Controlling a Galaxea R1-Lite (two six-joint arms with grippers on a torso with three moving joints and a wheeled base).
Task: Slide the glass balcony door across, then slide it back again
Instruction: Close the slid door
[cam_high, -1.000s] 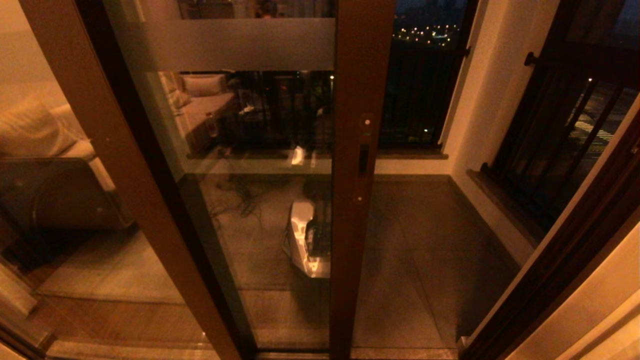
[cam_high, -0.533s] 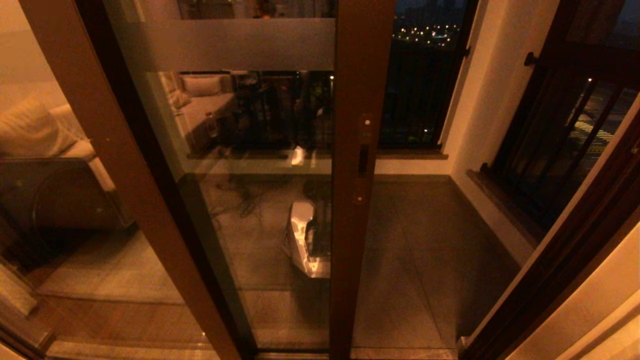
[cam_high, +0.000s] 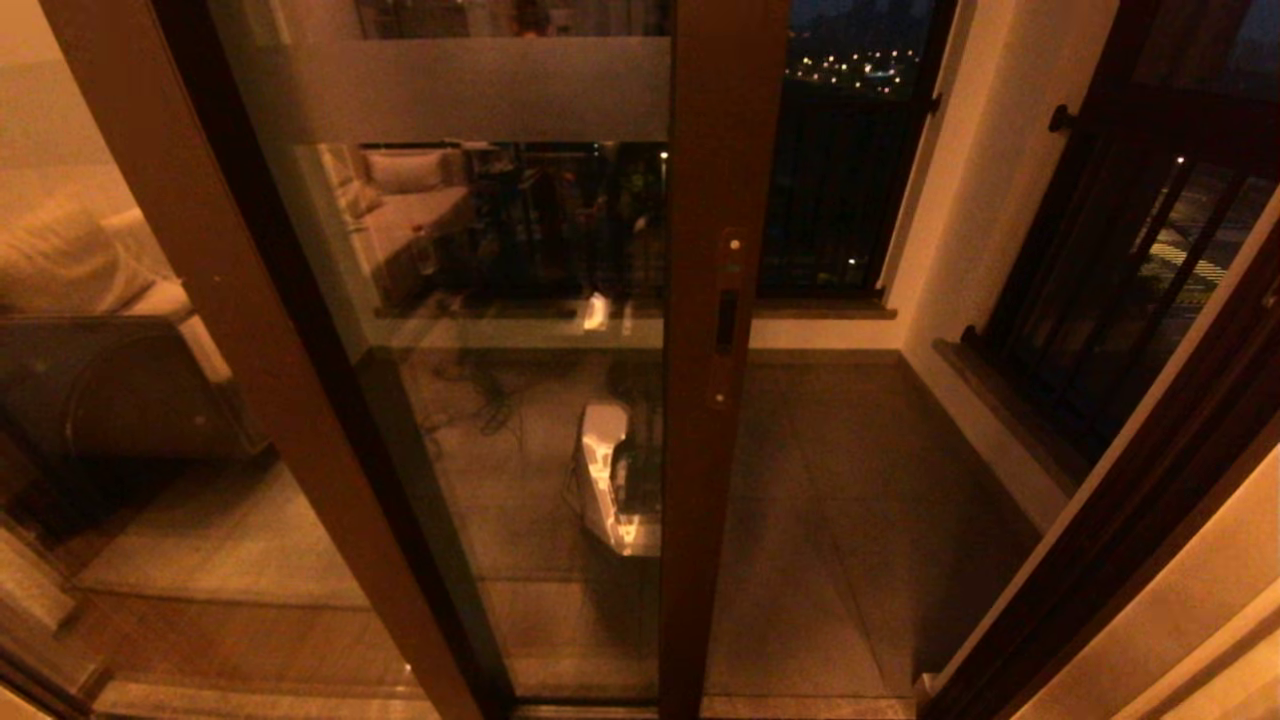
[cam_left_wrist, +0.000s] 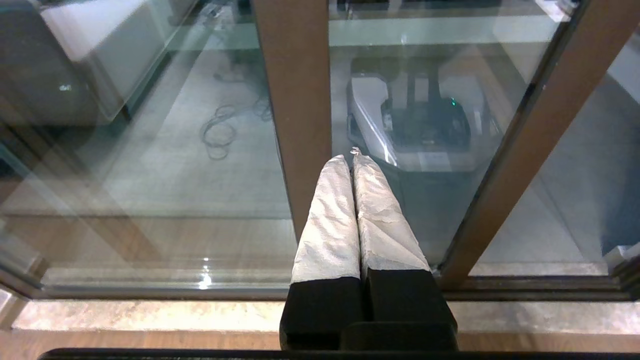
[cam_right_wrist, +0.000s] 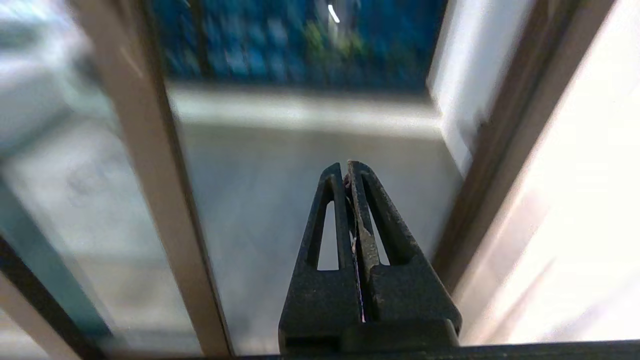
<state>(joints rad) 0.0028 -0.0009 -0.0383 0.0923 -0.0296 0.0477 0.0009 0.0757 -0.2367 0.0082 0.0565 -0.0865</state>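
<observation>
Evidently the glass balcony door (cam_high: 480, 330) stands partly across the opening, its brown stile and recessed handle slot (cam_high: 727, 322) at centre of the head view, the balcony floor bare to its right. Neither arm shows there. The left gripper (cam_left_wrist: 353, 155), fingers pressed together and empty, points at the lower frame; the right gripper (cam_right_wrist: 346, 169), fingers likewise together, faces the open gap, probably readying a push. Reflections muddle the glass.
</observation>
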